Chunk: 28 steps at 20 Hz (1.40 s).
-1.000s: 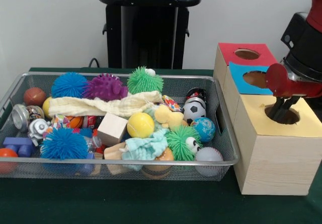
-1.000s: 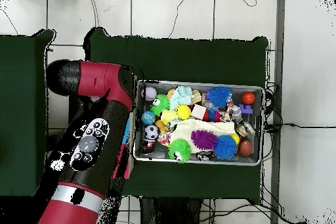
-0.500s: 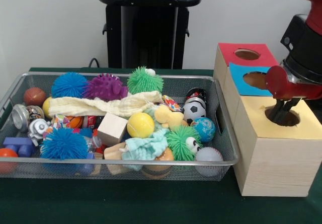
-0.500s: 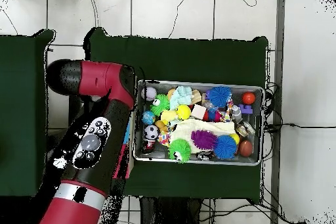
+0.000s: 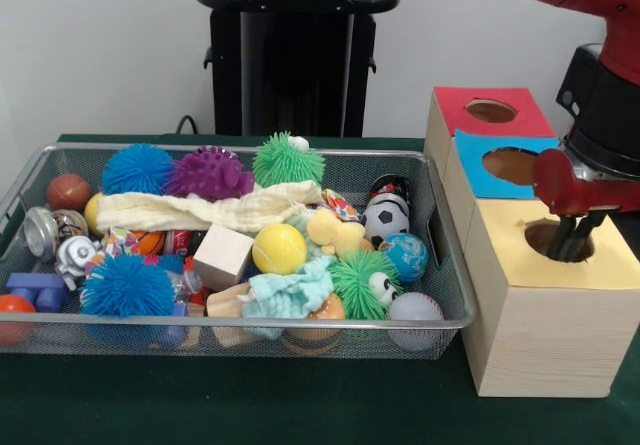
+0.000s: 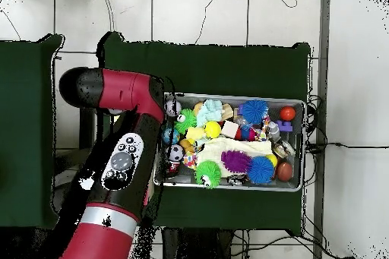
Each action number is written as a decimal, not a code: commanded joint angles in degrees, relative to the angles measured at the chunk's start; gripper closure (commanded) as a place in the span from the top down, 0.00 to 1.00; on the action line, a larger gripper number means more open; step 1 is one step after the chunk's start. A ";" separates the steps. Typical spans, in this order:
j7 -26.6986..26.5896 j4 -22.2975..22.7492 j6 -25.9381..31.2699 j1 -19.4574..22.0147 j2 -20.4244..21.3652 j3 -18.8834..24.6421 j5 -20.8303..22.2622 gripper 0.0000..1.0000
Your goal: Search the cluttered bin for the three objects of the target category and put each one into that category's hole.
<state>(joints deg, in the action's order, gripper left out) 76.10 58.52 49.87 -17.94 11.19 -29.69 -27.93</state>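
Front and overhead views of the sorting station. The wire mesh bin [image 5: 445,265] sits on the green tabletop [image 5: 250,405], its long axis running side to side in the front view. Just beside the bin's right end stands a row of three wooden boxes, the row running away from the camera: the yellow-topped box [image 5: 545,295] nearest, the blue-topped box [image 5: 480,150] behind it, the red-topped box [image 5: 490,110] farthest. Each has a round hole in its top.

The gripper [image 5: 570,245] hangs from the red and black arm [image 5: 600,85] and points straight down, its tips dipped into the yellow-topped box's hole [image 5: 545,237]. The gripper is clenched, the tips sunk in the dark hole; nothing is visibly held.

All the loose things lie in the bin, to the left of the gripper and well apart from it. Nearest the boxes are the soccer ball [image 5: 385,220], the globe ball [image 5: 407,256] and the white baseball [image 5: 415,310]. The yellow ball [image 5: 279,249] lies near the bin's middle, beside the wooden cube [image 5: 223,256]. A cream cloth [image 5: 200,208] stretches lengthwise along the bin, in front of the blue spiky ball [image 5: 137,169], purple spiky ball [image 5: 208,173] and green spiky ball [image 5: 287,159] at the back wall.

In the overhead view the arm [image 6: 121,165] covers the boxes beside the bin [image 6: 228,186].
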 commanded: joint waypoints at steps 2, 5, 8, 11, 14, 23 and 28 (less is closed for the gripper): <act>8.27 0.47 -8.80 3.42 4.86 6.50 1.25 0.00; 9.30 0.22 -6.96 3.10 4.99 5.48 1.72 0.00; 10.83 -2.40 -0.82 2.51 4.25 1.38 3.72 0.00; 11.64 -7.26 7.51 2.31 2.78 -3.17 6.42 0.00; 11.19 -12.75 16.11 2.56 1.22 -7.27 8.89 0.00; 9.53 -17.66 25.27 3.71 0.39 -9.45 11.40 0.00; 8.23 -15.23 26.53 3.93 1.53 -10.16 13.98 0.00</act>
<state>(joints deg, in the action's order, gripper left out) 76.10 42.51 70.68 -16.51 13.05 -40.72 -18.18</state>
